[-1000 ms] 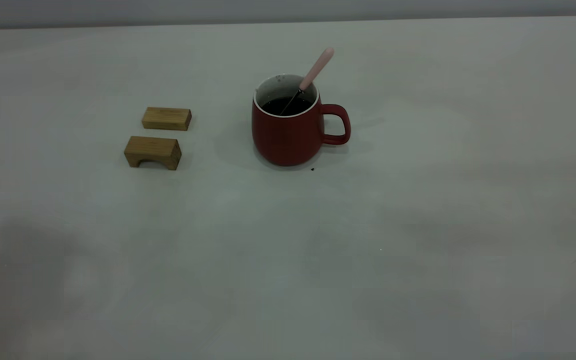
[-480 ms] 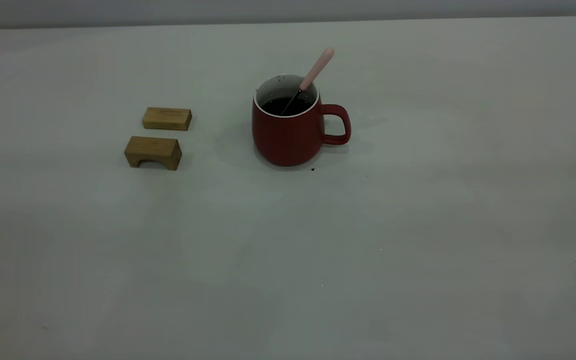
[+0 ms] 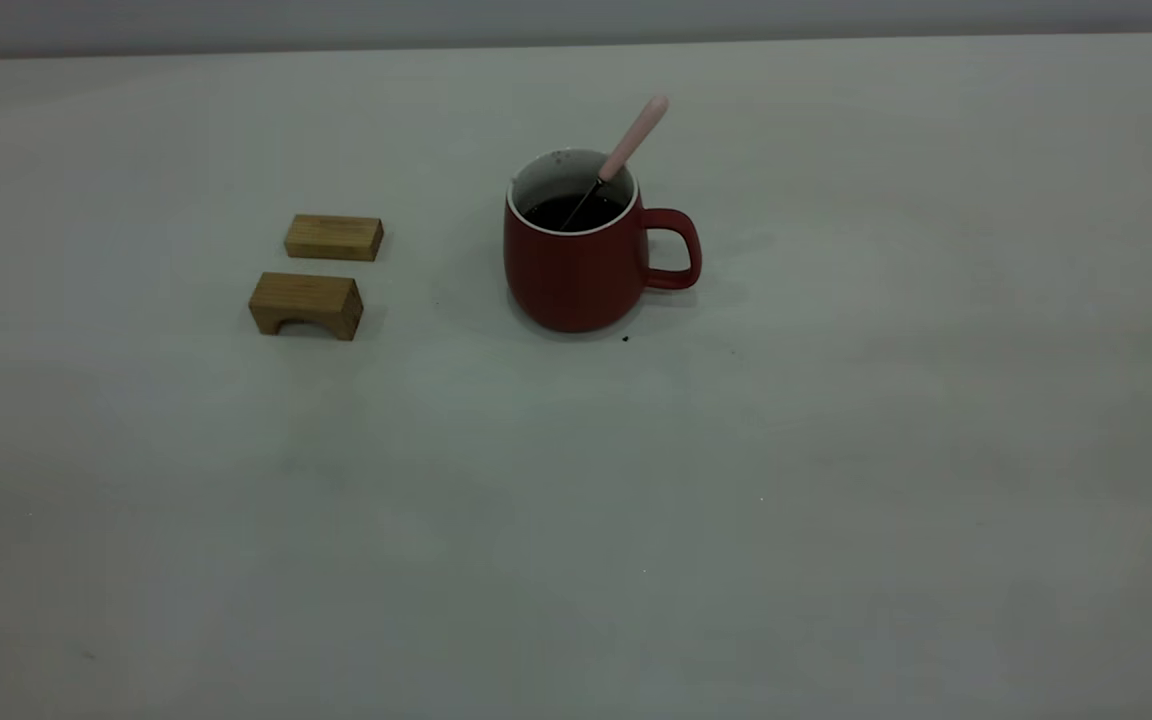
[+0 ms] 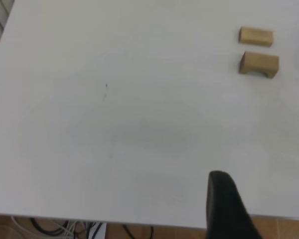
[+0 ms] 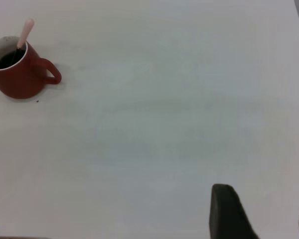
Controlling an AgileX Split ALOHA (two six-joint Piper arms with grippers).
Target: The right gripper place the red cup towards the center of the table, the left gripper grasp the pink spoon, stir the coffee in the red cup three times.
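We seem to be at a lab bench: a plain off-white table (image 3: 836, 450) before a bare grey wall (image 3: 576, 20), loose cables (image 4: 65, 230) hanging below the table edge under our left gripper (image 4: 259, 209), and two wooden blocks (image 3: 321, 275) as props.

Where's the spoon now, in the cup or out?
In. The pink spoon leans on the red cup rim, its bowl down in the coffee; no hand holds it.

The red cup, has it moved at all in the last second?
No. In the exterior view the red cup sits at the same spot relative to the two wooden blocks, handle pointing away from them, pink spoon leaning the same way.
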